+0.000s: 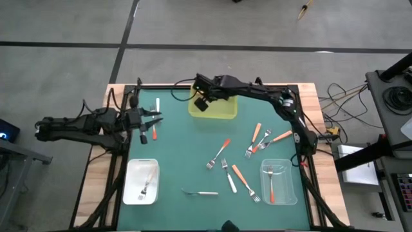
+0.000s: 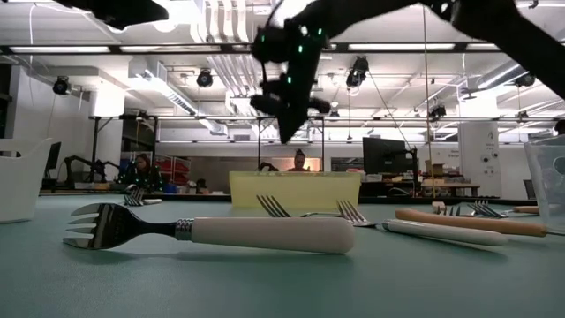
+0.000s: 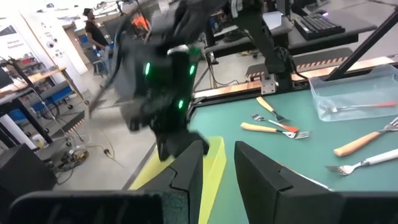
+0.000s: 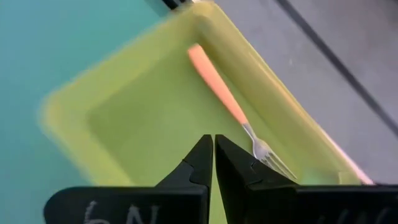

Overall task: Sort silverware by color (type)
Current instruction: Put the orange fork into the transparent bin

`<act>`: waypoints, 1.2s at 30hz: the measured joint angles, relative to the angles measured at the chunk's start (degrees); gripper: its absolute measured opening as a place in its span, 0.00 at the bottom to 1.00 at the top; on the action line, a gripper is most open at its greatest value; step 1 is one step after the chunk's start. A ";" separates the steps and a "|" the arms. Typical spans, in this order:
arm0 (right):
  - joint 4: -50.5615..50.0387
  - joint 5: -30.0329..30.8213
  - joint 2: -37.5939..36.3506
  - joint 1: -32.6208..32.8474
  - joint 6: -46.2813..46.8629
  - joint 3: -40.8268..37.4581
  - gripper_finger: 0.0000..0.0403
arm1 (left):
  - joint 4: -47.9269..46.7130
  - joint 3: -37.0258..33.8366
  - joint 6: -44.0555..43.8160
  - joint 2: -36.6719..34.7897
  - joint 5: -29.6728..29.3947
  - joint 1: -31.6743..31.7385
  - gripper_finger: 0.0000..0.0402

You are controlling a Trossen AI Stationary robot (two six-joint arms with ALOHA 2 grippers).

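One fork (image 4: pixel 227 102) below shut end effector (image 4: pixel 213 157).

The left gripper's (image 3: pixel 219 163) dark fingers stand slightly apart, nothing between them. Beyond, the right gripper (image 3: pixel 177 140) hangs over the yellow tray (image 3: pixel 211 171). Forks (image 3: pixel 273 129) lie on the green table (image 3: pixel 298 155) beside a clear bin (image 3: pixel 351 99) holding one.

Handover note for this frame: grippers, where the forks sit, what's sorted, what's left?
Right gripper: shut, empty, over the yellow tray, which holds one light-orange-handled fork.
Left gripper: partly open, above the table's left side near a white fork and a red-orange one; whether it holds anything is unclear.
Done: a white fork in the white tray, a red-orange one in the clear tray.
Left: the loose forks mid-table.
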 joint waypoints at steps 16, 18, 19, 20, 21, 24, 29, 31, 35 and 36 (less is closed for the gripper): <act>-0.07 -1.12 -15.71 14.28 -2.87 -9.37 0.02 | -3.72 -0.02 -17.97 7.99 0.16 -0.01 0.19; -0.05 -1.27 -17.63 16.38 -1.97 -12.06 0.02 | -3.63 -0.02 -19.60 9.15 0.19 -0.01 0.19; -0.02 -1.46 -18.43 17.33 -1.09 -13.36 0.02 | -3.64 -0.02 -20.32 9.69 0.19 -0.01 0.19; 0.15 -1.50 -19.35 18.16 -0.31 -14.81 0.02 | -3.56 -0.02 -20.96 10.31 0.19 -0.01 0.19; 0.15 -1.98 -20.28 18.98 0.59 -16.42 0.02 | -3.50 -0.02 -21.60 10.91 0.19 -0.01 0.19; 0.42 -3.55 -22.89 21.55 2.72 -21.02 0.02 | -3.35 -0.02 -23.16 12.80 0.21 -0.01 0.19; 0.48 -4.29 -26.39 25.91 8.59 -28.36 0.02 | -1.81 -0.02 -25.02 16.08 0.25 -0.12 0.19; 0.46 -5.08 -27.27 27.17 11.98 -30.87 0.02 | -0.87 -0.02 -25.32 17.28 0.28 -0.09 0.19; 0.52 -7.17 -27.89 29.73 17.74 -34.59 0.02 | 1.58 -0.02 -25.48 19.31 0.58 -0.09 0.19; 0.56 -7.23 -27.91 30.37 18.87 -35.31 0.02 | 2.25 -0.02 -25.46 19.66 0.62 -0.09 0.19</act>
